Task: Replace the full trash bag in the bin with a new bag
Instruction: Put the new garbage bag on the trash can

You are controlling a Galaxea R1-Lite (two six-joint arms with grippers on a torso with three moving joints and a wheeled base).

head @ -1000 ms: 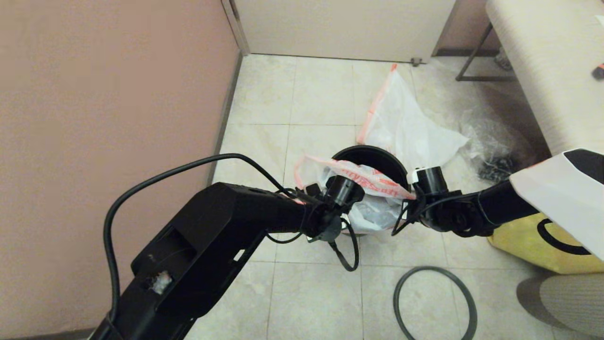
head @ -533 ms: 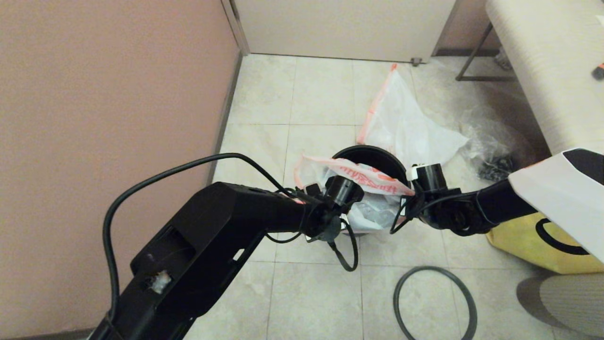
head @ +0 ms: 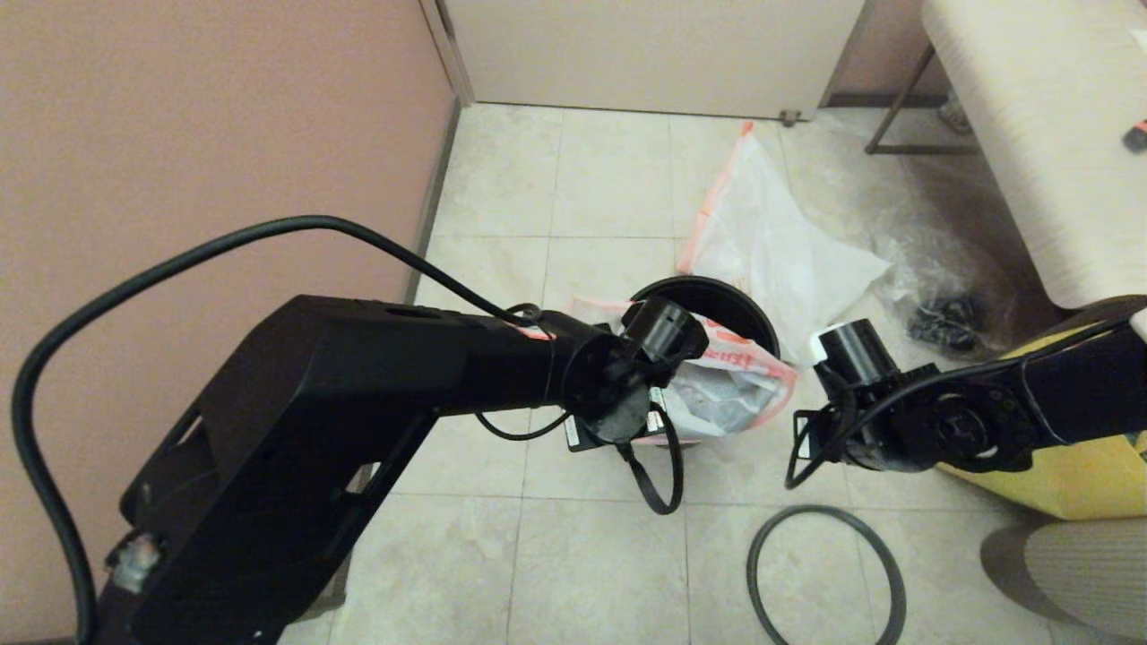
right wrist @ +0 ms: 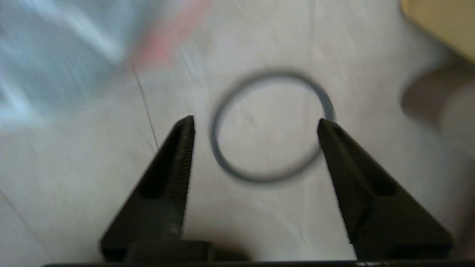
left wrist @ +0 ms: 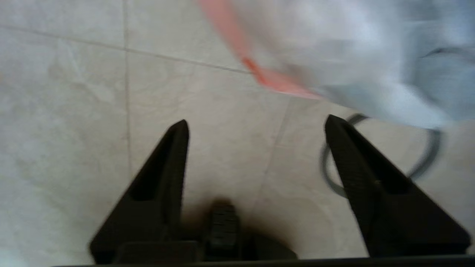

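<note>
Grippers, left (left wrist: 256,124) and right (right wrist: 256,120), both gape empty, bag (head: 735,381) draped over bin (head: 708,291), ring (head: 824,573) at 5 o'clock for clamping.

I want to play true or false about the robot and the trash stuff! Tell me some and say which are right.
1. Both claws are open and empty. True: the left claw and the right claw hold nothing.
2. The grey ring sits on the bin's rim. False: it lies flat on the floor, nearer the robot than the bin.
3. A white bag with an orange hem hangs at the bin's mouth. True.
4. The other white bag is inside the yellow tote. False: it lies on the floor behind the bin.
5. The clear bag with dark stuff is in the bin. False: it lies on the floor near the bench.
</note>
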